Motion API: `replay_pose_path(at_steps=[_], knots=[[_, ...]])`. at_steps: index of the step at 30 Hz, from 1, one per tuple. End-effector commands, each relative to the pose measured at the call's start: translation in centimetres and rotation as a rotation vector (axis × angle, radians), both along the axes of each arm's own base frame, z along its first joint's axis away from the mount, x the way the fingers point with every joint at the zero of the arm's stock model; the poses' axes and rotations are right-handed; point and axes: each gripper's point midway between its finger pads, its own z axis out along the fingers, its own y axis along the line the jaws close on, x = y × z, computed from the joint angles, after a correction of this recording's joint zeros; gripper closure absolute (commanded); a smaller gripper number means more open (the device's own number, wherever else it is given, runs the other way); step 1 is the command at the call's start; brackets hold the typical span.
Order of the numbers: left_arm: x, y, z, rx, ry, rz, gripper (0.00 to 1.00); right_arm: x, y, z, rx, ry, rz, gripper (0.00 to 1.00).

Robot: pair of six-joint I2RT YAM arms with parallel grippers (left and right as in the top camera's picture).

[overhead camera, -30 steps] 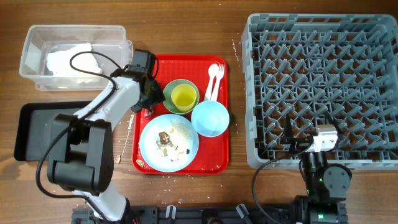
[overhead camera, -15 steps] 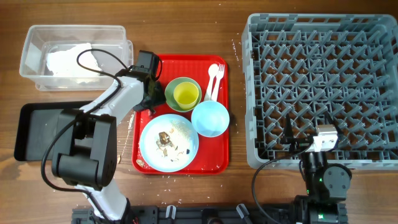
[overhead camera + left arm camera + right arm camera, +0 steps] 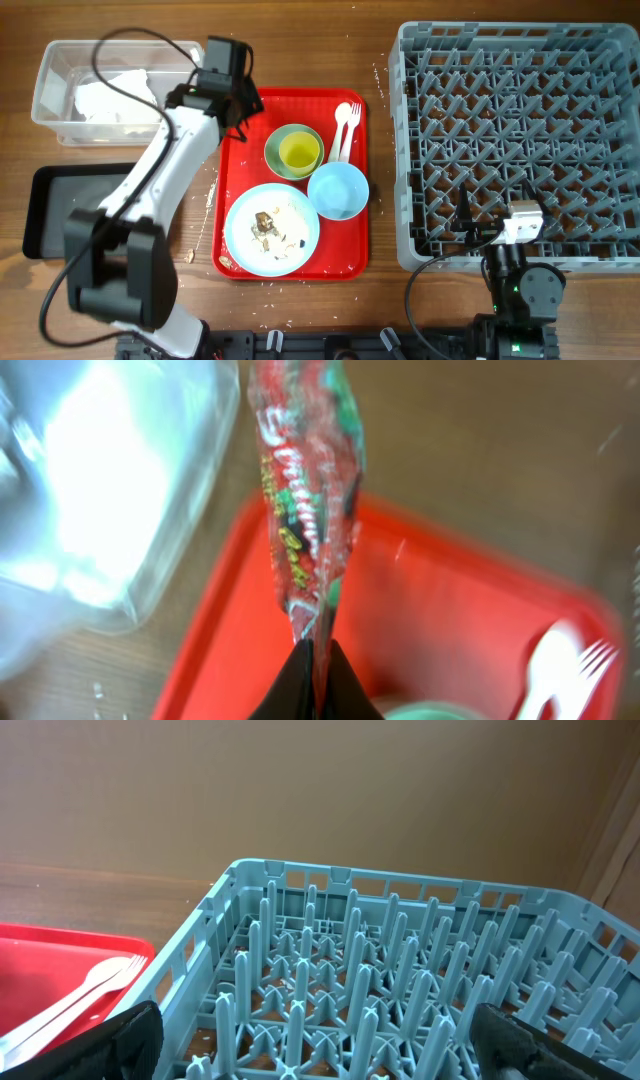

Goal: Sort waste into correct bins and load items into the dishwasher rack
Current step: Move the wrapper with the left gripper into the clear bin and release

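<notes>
My left gripper (image 3: 318,645) is shut on the red-and-white wrapper (image 3: 305,510), which hangs from its tips above the top left corner of the red tray (image 3: 430,600). Overhead, this gripper (image 3: 238,92) sits between the clear tub (image 3: 60,75) holding white napkins (image 3: 105,95) and the tray. On the tray are a yellow cup (image 3: 296,153) inside a green bowl (image 3: 275,140), a blue bowl (image 3: 338,190), a plate (image 3: 300,240) with brown scraps (image 3: 265,222), and a white spoon and fork (image 3: 345,125). My right gripper (image 3: 325,1040) stands open and empty over the grey rack (image 3: 400,980).
A flat black tray (image 3: 60,200) lies left of the red tray (image 3: 345,255), below the tub. The rack (image 3: 520,130) fills the right side of the table. Crumbs dot the wood near the red tray's left edge (image 3: 205,200).
My left gripper closed on the wrapper at the tray's left side and lifted it up toward the tray's top left corner, beside the tub. The right arm stayed still.
</notes>
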Motion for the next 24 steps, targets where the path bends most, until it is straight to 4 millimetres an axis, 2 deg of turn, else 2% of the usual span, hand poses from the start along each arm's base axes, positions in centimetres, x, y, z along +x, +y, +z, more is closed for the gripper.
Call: replay_pose_path(at_steps=[1, 3, 6, 9, 10, 12, 13, 16, 19, 21, 24], knots=[[2.3, 5.9, 4.7, 0.111, -0.185, 0.201, 0.96, 0.0, -0.3, 0.2, -0.010, -0.009, -0.014, 0.00], [3.5, 9.2, 5.5, 0.114, -0.248, 0.291, 0.96, 0.0, -0.3, 0.2, -0.010, -0.009, -0.014, 0.00], [4.1, 14.1, 5.4, 0.069, -0.290, 0.447, 0.96, 0.0, -0.3, 0.2, -0.010, -0.009, -0.014, 0.00], [3.7, 18.2, 4.1, 0.026, -0.276, 0.560, 0.86, 0.0, -0.3, 0.2, -0.010, -0.009, -0.013, 0.00], [3.5, 18.8, 3.7, 0.020, -0.263, 0.569, 0.75, 0.0, -0.3, 0.2, -0.010, -0.009, -0.014, 0.00], [3.2, 19.6, 2.9, 0.002, -0.237, 0.575, 0.33, 0.0, -0.3, 0.2, -0.010, -0.009, -0.014, 0.00], [3.1, 19.9, 2.7, -0.010, -0.230, 0.574, 0.00, 0.0, -0.3, 0.2, -0.010, -0.009, -0.014, 0.00], [3.0, 19.3, 3.3, -0.042, -0.231, 0.549, 0.00, 0.0, -0.3, 0.2, -0.010, -0.009, -0.014, 0.00], [2.9, 16.8, 4.9, -0.145, -0.237, 0.456, 0.00, 0.0, -0.3, 0.2, -0.010, -0.009, -0.014, 0.00], [1.5, 14.6, 6.0, -0.227, -0.200, 0.386, 0.00, 0.0, -0.3, 0.2, -0.010, -0.009, -0.014, 0.00], [-2.4, 12.7, 6.7, -0.283, -0.091, 0.349, 0.00, 0.0, -0.3, 0.2, -0.010, -0.009, -0.014, 0.00]])
